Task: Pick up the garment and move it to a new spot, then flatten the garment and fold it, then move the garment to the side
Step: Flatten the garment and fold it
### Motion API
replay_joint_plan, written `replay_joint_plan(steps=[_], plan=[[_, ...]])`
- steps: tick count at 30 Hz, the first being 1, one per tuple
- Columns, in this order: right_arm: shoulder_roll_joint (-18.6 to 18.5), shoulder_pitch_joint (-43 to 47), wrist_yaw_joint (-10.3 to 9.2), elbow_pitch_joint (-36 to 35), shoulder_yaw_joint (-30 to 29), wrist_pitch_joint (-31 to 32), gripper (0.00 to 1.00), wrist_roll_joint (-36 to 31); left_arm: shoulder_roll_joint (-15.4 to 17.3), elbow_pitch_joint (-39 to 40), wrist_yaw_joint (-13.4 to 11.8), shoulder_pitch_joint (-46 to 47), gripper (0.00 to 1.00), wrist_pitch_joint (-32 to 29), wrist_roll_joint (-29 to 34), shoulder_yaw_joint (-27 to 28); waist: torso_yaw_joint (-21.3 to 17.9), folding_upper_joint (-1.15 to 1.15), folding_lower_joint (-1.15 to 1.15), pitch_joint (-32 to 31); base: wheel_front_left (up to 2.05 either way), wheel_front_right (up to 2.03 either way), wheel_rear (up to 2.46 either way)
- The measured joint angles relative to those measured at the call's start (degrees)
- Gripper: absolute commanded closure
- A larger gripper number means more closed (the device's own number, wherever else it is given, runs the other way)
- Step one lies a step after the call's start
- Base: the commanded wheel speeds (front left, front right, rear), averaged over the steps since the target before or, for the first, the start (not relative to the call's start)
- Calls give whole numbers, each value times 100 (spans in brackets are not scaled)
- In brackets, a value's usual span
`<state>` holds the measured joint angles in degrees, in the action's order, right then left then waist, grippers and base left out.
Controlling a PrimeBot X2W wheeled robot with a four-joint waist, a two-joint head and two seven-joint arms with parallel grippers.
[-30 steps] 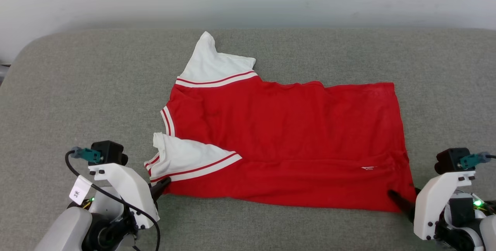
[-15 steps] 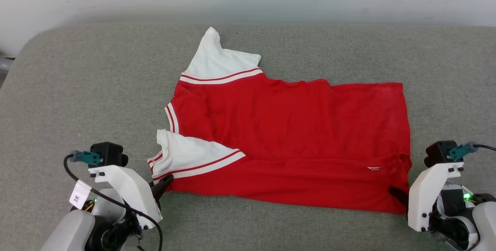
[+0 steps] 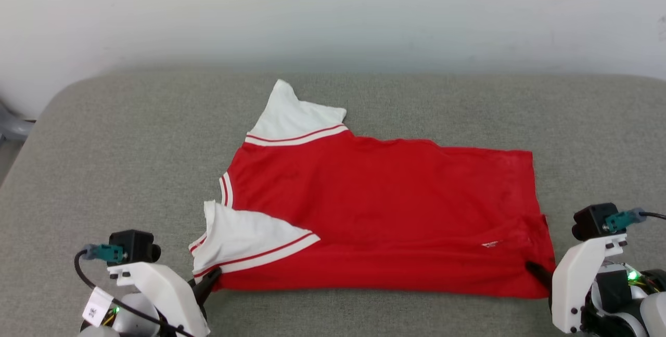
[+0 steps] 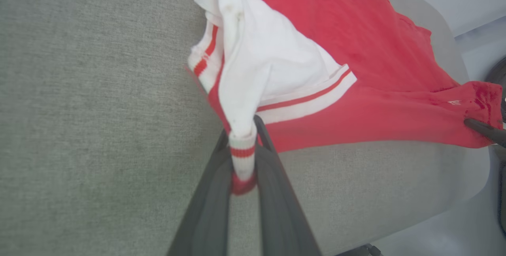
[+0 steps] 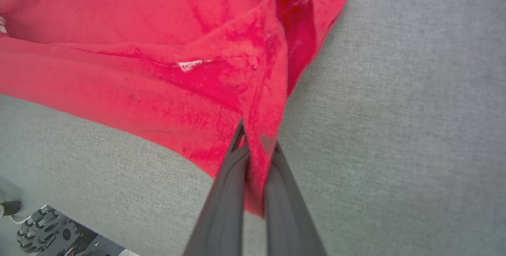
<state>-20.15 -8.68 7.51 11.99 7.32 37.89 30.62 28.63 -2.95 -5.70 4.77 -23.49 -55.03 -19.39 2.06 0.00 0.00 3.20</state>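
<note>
The broad grey woven-fabric surface [image 3: 130,144] sits lower in the head view than it did 1 second ago, with more pale wall above it. That is the camera moving, not the cloth. On this surface the red jersey-style garment with white sleeves and red-and-white striped trim [image 3: 385,207] lies spread across the middle, collar end to the robot's left and hem to its right, plain red side up. It keeps much the same outline as before. Its near white sleeve [image 3: 244,233] is folded over the red body, and the far sleeve points away towards the wall.

The real change is at the right gripper [image 3: 536,270]. A second ago its dark fingers stood spread at the near hem corner; now the right wrist view shows them pinched tight on that corner [image 5: 255,133], with the red cloth tented up into the grip. The left gripper [image 3: 208,281] stays clamped on the striped cuff of the near sleeve, which the left wrist view shows drawn up between its fingers [image 4: 242,129].

So both near corners are now held, 1 in each gripper. I judge the garment ready to be lifted or pulled taut for flattening; folding and setting aside are not yet done. A small white tag [image 3: 490,244] near the hem lies undisturbed
</note>
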Motion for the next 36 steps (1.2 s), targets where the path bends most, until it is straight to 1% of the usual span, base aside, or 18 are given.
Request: replay_joint_plan(steps=[8,10,13,16,18,19,20,21,22,23,26,30,33,36], plan=[[104,778,0,-571,-211,152,100,-77,87,367,-408,-854,100,-2,-40,59,14,0,0,-411,0,0,0],[134,872,0,-624,-255,158,100,-87,88,396,-450,-964,100,-2,-82,76,18,0,0,-443,0,0,0],[281,1301,0,-744,-425,183,100,-96,51,431,-586,-1368,100,-2,-233,123,45,0,-1,-530,0,0,0],[412,1526,0,-730,-545,126,100,-151,-86,332,-590,-1541,100,42,-374,135,53,0,-1,-565,0,0,0],[434,1636,0,-657,-546,-9,100,-255,-169,220,-537,-1561,100,100,-432,134,60,0,-1,-570,0,0,0],[485,1659,0,-605,-566,-92,95,-241,-226,140,-514,-1558,100,148,-428,125,63,0,0,-566,0,0,0],[485,1659,0,-605,-566,-92,53,-241,-226,140,-514,-1558,91,148,-428,125,63,0,0,-566,0,0,0],[526,1679,0,-554,-561,-167,0,-243,-261,53,-488,-1551,55,170,-428,111,62,0,0,-561,0,0,0],[582,1712,-1,-435,-549,-333,0,-249,-334,-123,-426,-1511,14,180,-475,94,60,0,0,-550,0,0,0],[582,1712,-1,-435,-549,-333,0,-249,-334,-123,-426,-1511,0,180,-475,94,60,0,0,-550,0,0,0],[598,1717,-1,-372,-465,-693,0,-261,-414,-355,-287,-1406,0,261,-472,60,47,0,0,-538,0,0,0],[621,1722,-1,-325,-397,-1248,0,-287,-404,-478,-183,-1245,0,476,-365,80,10,0,0,-542,0,0,0],[721,1707,-1,-357,-479,-1795,0,-387,-372,-472,-179,-1102,0,772,-156,127,-27,0,0,-555,0,0,0],[850,1667,-1,-404,-615,-2227,0,-519,-361,-461,-188,-917,0,1217,126,201,-63,0,0,-571,0,0,0]])
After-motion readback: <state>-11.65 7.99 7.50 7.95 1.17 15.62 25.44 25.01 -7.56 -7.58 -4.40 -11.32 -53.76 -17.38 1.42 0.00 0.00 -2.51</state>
